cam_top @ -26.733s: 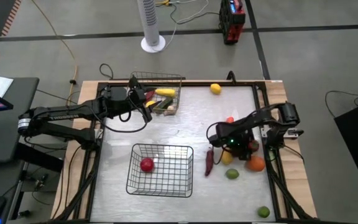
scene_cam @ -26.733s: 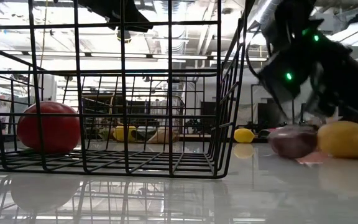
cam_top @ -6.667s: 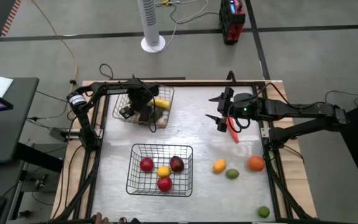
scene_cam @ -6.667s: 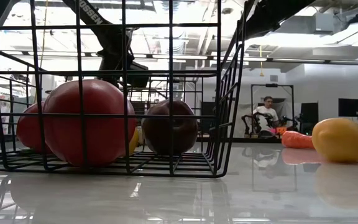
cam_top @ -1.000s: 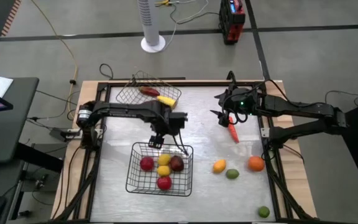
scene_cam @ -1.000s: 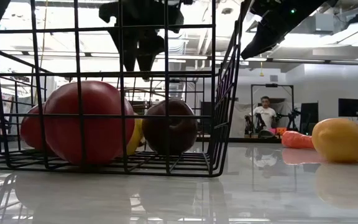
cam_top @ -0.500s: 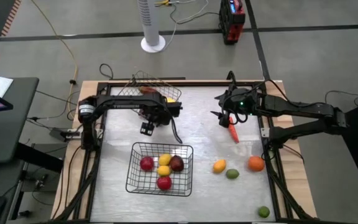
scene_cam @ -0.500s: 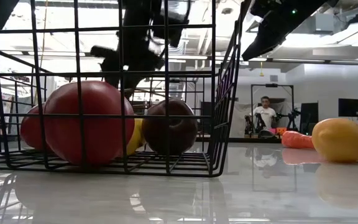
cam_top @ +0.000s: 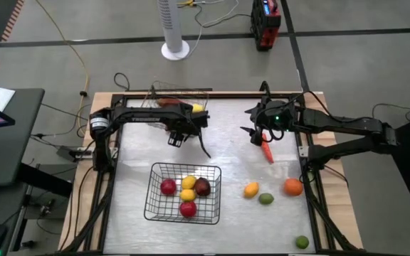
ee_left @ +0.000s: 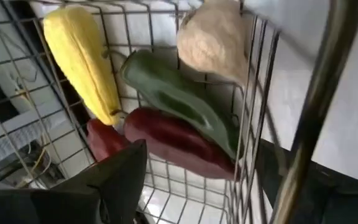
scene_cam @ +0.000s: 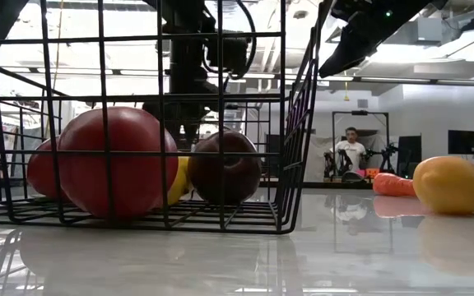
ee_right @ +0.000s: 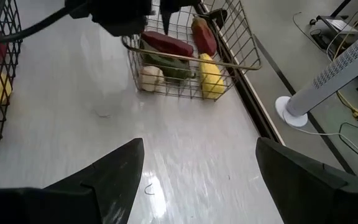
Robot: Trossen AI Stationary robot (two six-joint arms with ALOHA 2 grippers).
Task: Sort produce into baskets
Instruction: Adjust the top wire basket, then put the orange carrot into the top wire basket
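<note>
1. Landmark first: the front basket (cam_top: 184, 192) sits mid-surface with five round pieces inside: two red, one dark red, two yellow.
2. Beyond it and off to its right hangs the right gripper (cam_top: 256, 135), fingers spread wide with nothing between them.
3. Here is the relation that matters. The long red piece (cam_top: 267, 152) lies on the surface just under that gripper, on the side facing the front basket's row. Its long axis runs roughly far-to-near, leaning a little away from the front basket.
4. The right arm is clearly the nearer one, so I'd judge this its pick, with the fingers set across that axis.
5. Straight beyond the front basket, the left gripper (cam_top: 179, 135) hovers at the near wall of the far basket (ee_right: 185, 56), partly open and gripping nothing that I can see.
6. Its wrist view looks into that far basket: a long yellow piece (ee_left: 79, 62), a long green one (ee_left: 179, 99), a dark red one (ee_left: 179, 146) and a pale lumpy one (ee_left: 216, 40).
7. Right of the front basket lie a yellow-orange piece (cam_top: 250, 189), a green one (cam_top: 265, 198) and an orange one (cam_top: 293, 187), all loose.
8. Hard to make out:
   - The long red piece's far end is tucked under the right gripper.
   - The right wrist view misses that piece entirely.
   - The left arm covers part of the far basket from above.
</note>
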